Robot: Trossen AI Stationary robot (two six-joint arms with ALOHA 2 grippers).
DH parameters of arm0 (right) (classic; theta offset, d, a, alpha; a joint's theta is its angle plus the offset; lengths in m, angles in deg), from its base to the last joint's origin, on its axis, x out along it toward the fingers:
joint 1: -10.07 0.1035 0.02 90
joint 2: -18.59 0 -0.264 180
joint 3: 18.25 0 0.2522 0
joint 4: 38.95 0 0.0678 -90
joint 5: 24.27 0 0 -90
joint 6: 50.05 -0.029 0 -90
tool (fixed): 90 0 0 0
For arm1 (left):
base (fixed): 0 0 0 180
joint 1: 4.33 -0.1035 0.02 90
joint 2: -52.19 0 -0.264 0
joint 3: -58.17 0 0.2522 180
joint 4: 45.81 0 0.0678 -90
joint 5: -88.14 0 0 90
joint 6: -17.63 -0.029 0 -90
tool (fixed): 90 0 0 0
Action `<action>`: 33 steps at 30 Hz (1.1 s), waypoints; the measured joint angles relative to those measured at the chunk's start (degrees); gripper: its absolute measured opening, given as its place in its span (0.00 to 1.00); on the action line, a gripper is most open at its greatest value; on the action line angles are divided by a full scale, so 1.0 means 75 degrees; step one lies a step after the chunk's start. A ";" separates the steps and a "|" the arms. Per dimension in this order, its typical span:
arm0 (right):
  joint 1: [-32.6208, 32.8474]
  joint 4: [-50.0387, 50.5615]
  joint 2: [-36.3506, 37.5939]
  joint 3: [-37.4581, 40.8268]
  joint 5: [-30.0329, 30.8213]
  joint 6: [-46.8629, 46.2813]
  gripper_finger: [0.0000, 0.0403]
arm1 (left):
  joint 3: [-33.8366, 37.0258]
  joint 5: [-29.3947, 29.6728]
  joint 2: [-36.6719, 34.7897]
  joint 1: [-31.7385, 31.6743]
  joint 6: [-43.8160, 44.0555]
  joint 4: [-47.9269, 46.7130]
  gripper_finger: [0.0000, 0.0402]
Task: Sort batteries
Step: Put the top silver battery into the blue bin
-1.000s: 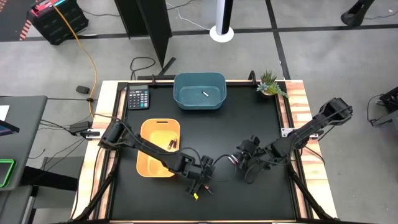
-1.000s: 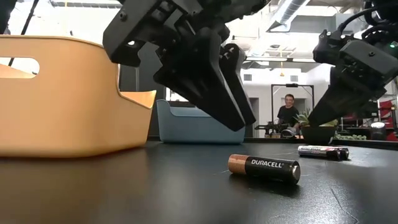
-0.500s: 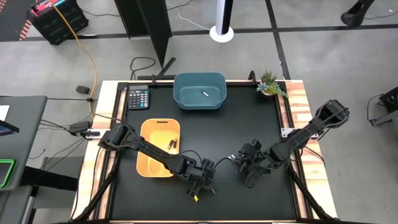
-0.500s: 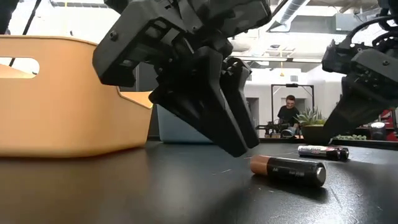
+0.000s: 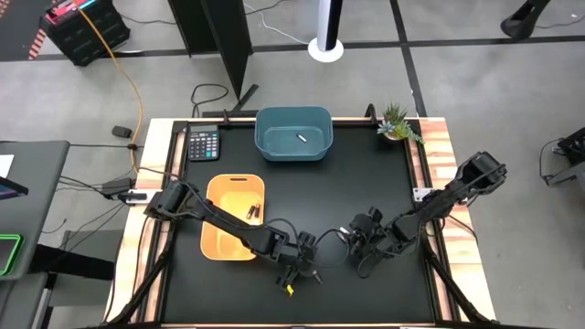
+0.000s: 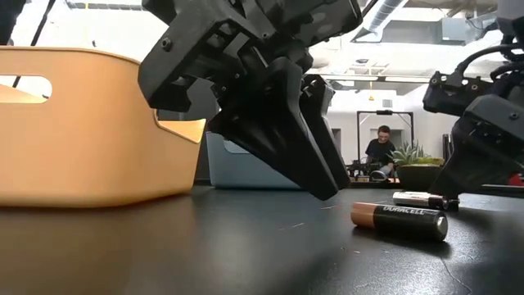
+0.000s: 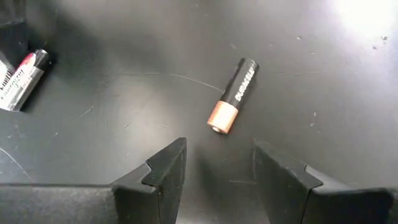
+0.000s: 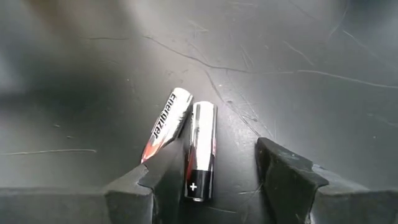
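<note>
Two dark robot arms reach low over a black table [image 5: 366,174]. The left hand [image 7: 216,171] hangs just above the surface with its fingers [image 7: 166,174] spread apart, holding nothing. Just ahead of its fingertips, slightly off to one side, lies a black and copper Duracell battery [image 7: 233,96] flat on the table, untouched. The right hand [image 8: 214,171] is close by, also open and empty, its fingers set either side of the near end of a silver battery [image 8: 201,149]. A second silver Energizer battery [image 8: 165,124] lies touching the first, angled away from it. Behind the left hand sits an orange tray [image 5: 233,219]; farther off is a blue tray [image 5: 292,132].
</note>
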 joint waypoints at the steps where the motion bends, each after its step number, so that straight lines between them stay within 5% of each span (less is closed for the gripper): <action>1: -0.0018 0.0000 -0.0021 0.0000 0.0005 0.0000 0.55 | 0.0000 0.0000 0.0000 -0.0005 0.0012 -0.0008 0.43; 6: -0.0095 0.0019 -0.0104 -0.0006 0.0037 0.0253 0.49 | 0.0000 0.0050 0.0000 -0.0028 0.0018 -0.0005 0.43; 18: -0.0363 -0.0008 -0.0104 -0.0003 -0.0156 0.0914 0.09 | 0.0000 0.0670 0.0000 -0.0124 0.0108 -0.0003 0.43; 27: -0.0786 0.0176 0.0419 0.0038 0.0540 0.1881 0.08 | 0.0000 0.1491 -0.0152 -0.0189 0.0466 -0.0182 0.43; 33: -0.2081 -0.0418 0.1309 -0.0445 0.1263 0.4464 0.08 | 0.0000 0.2313 -0.0731 -0.0272 0.0617 -0.0305 0.43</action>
